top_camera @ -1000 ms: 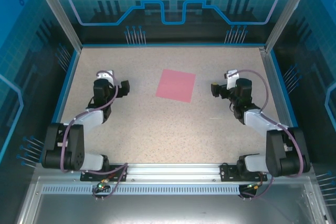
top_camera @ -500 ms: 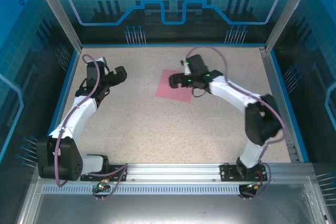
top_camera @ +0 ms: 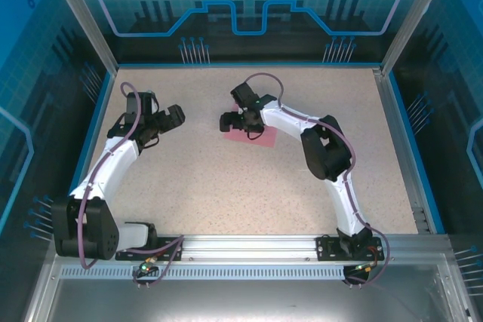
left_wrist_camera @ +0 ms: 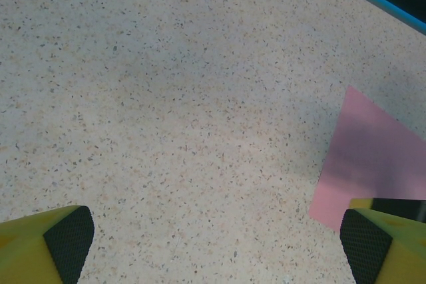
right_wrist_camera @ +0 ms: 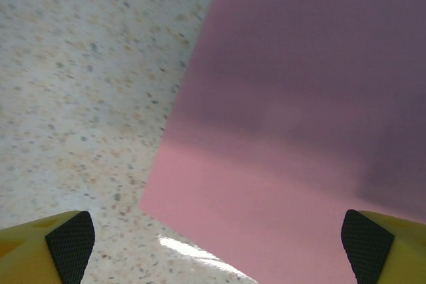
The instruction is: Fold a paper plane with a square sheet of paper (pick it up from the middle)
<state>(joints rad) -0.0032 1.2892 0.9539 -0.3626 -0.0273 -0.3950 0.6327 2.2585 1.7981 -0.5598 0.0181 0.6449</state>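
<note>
Right gripper (right_wrist_camera: 219,244) spread wide; square sheet of paper (right_wrist_camera: 299,98) lies flat just beneath.

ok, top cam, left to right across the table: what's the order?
left gripper → right gripper → right arm's elbow. The square sheet of paper lies partly under the right gripper, so it is left out of the order.

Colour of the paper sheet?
Plain pink-red, no print. The square sheet of paper shows best in the right wrist view.
</note>
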